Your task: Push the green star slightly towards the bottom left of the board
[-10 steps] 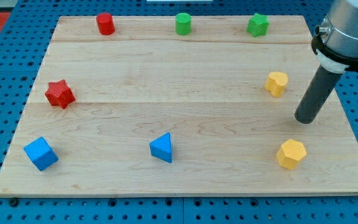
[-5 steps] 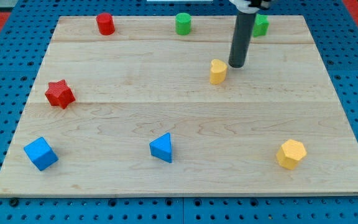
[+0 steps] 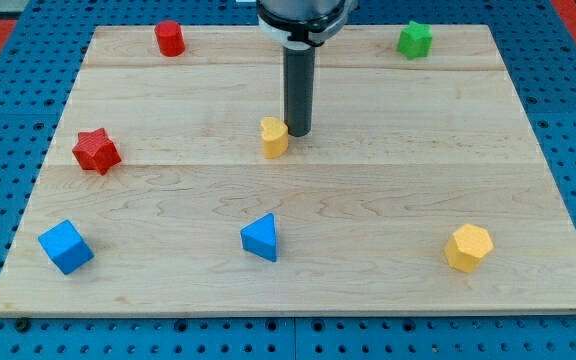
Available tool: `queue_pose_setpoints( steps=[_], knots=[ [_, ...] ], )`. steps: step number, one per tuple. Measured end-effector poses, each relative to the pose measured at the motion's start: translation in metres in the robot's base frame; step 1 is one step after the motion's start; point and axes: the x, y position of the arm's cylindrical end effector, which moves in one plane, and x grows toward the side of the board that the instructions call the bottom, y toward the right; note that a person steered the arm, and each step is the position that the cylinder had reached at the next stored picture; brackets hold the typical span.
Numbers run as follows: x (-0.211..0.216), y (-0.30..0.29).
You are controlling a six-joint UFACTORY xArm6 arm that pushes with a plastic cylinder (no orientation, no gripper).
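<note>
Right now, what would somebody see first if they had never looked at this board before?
First the big dark rod in the middle: my tip sits right against the small yellow block, on its right. Then the bright red star at the view's left, and the green star alone near the top right corner.

board (image 3: 388, 190): pale wood, smooth, grained | green star (image 3: 414, 40): matt plastic-like | rod (image 3: 297, 90): dark, matt
</note>
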Motion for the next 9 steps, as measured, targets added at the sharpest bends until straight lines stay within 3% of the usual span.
queue_pose_setpoints(
  steps=[1,2,3,4,5,6,7,8,9],
  knots=[
    [0.019,0.045],
    [-0.045,0.135],
    [-0.143,0.210],
    [-0.194,0.257],
    [-0.189,0.197],
    [-0.131,0.148],
    [-0.106,0.111],
    [-0.135,0.154],
    [-0.166,0.130]
  ],
)
